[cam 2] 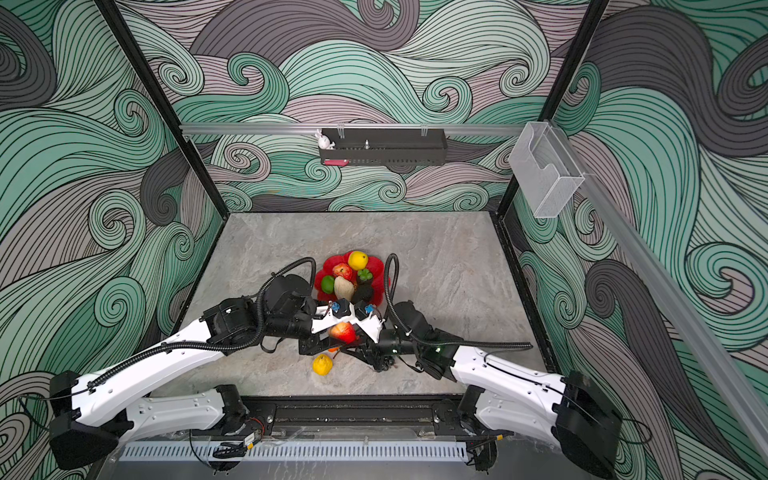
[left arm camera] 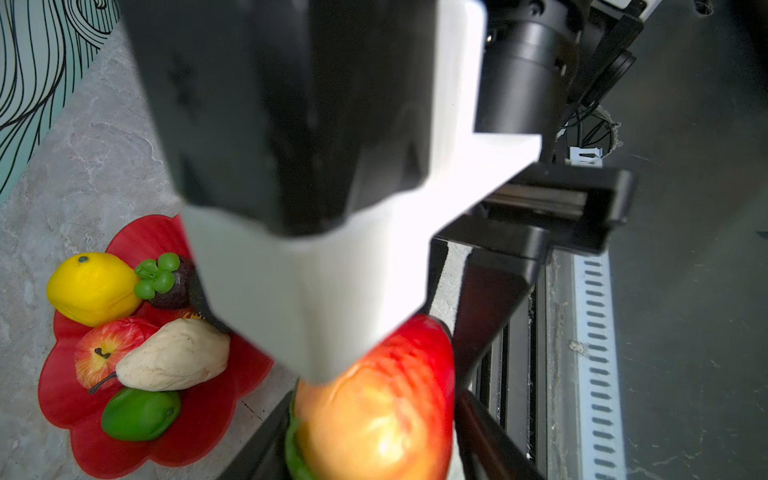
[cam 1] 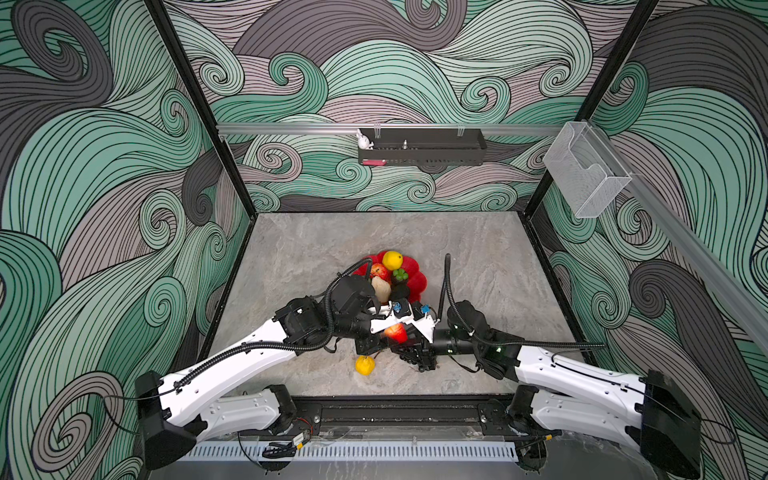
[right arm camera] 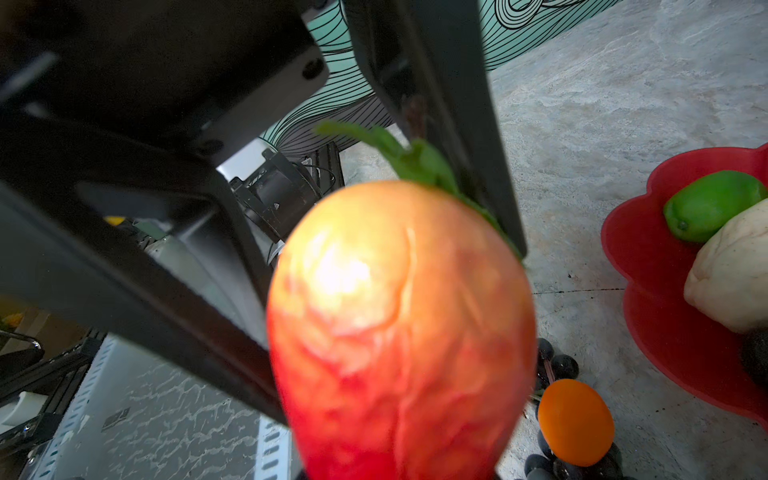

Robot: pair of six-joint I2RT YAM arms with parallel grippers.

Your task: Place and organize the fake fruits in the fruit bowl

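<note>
Left gripper (left arm camera: 374, 403) astride red-orange fruit (right arm camera: 399, 332)

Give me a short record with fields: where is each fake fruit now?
In bowl: yellow lemon, red apple, cream pear-shaped fruit, green lime, dark green-capped fruit, in the glossy red flower-shaped bowl.
In air: red-orange mango-like fruit, between left gripper and right gripper; which one grips is unclear.
On table: yellow fruit, small orange fruit, dark grape bunch.

Blurred red-orange fruit (right arm camera: 399, 332) close up, lime (right arm camera: 710, 205) in red bowl (right arm camera: 648, 257), small orange (right arm camera: 575, 422) by dark grapes (right arm camera: 559, 366)
</note>
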